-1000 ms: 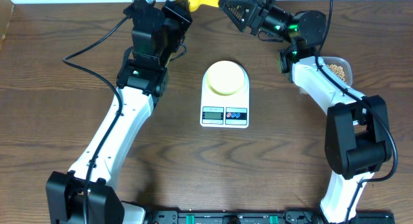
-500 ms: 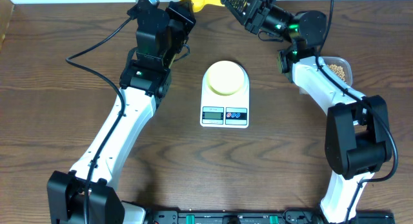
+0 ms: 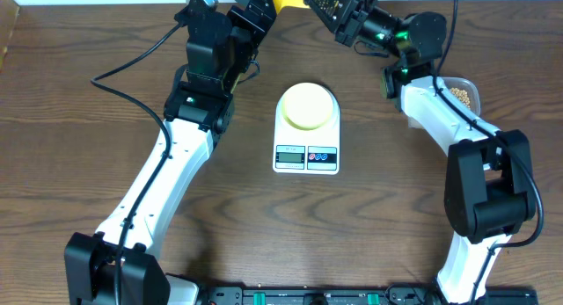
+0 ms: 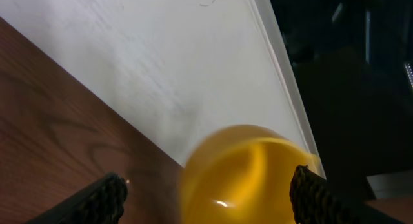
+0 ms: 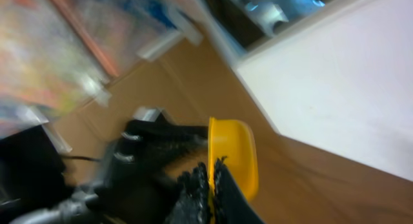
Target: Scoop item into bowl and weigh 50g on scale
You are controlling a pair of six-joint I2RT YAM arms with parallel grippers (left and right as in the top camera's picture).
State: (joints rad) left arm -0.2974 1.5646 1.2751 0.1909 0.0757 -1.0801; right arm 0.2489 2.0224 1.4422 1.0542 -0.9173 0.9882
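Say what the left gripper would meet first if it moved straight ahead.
Likely the scoop, straight ahead between the left gripper's open fingers, though depth is unclear. The white wall lies beyond.

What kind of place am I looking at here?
Likely a robotics lab workbench rather than a kitchen: white robot arms reach over a wood-grain table holding a kitchen scale with a small bowl on it and a tub of beans.

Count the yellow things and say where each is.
2. The pale yellow bowl sits on the scale; the bright yellow scoop is at the back edge, partly hidden.
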